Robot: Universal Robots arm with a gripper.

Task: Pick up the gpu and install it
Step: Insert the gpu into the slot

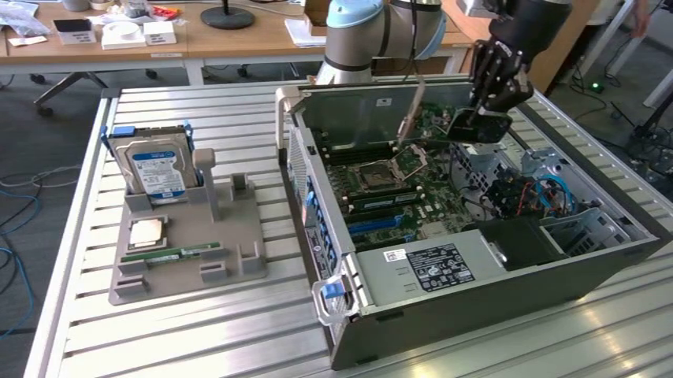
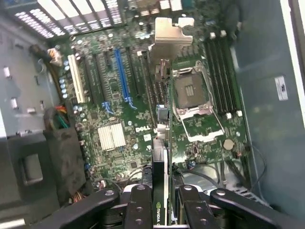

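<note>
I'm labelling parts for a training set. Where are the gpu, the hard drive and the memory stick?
gpu point(image 2: 161, 148): wrist view, on the card's thin edge, midway along.
hard drive point(image 1: 156, 169): exterior view, on its blue-white label.
memory stick point(image 1: 173, 254): exterior view, mid-length on the green board.

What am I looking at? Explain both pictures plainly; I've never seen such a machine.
The machine is a robot arm with a gripper at its end. One picture comes from a camera off the arm, seeing the whole scene; the other from a camera on the wrist. On the slatted metal table lies an open computer case, its green motherboard exposed. At the exterior view's left, a grey holder carries a hard drive, a square chip and a green memory stick. The gripper is shut on the gpu, a thin card seen edge-on, held over the motherboard.
</note>
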